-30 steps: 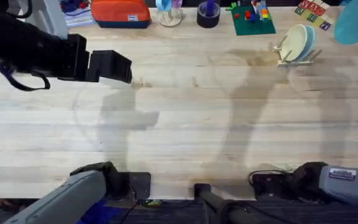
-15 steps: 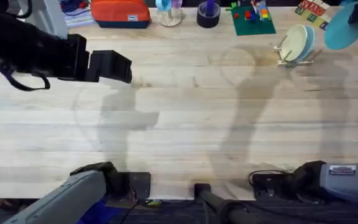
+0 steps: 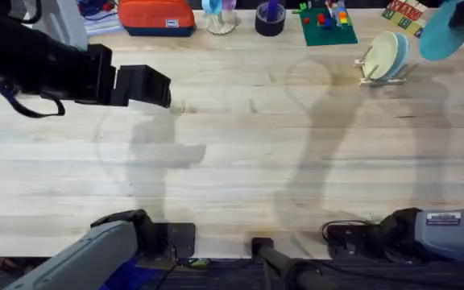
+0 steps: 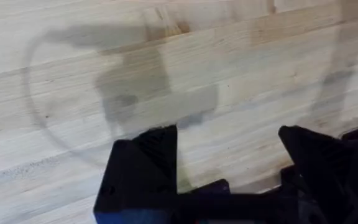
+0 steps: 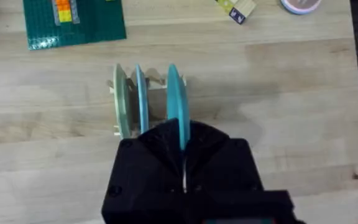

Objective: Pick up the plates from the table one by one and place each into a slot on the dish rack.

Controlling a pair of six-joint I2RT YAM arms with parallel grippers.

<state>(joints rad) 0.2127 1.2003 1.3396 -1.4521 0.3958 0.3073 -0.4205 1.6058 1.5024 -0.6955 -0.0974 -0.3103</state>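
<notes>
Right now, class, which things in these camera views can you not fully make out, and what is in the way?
- Held plate, right wrist view: its lower part is hidden by the right tool.
- The same plate, overhead: cut off by the picture's edge.
- Dish rack, right wrist view: pegs mostly hidden by two standing plates.

**Plates and rack at the far right of the table**

The pale plank table (image 3: 240, 161) carries the small wooden dish rack (image 5: 118, 87) at its far right side. Two plates stand upright on edge in its slots: a pale greenish one (image 5: 122, 99) and a sky-blue one (image 5: 140, 96) beside it. A third blue plate (image 5: 176, 102) is pinched edge-on in my right gripper (image 5: 182, 146), upright, just beside the rack's plates.
</notes>
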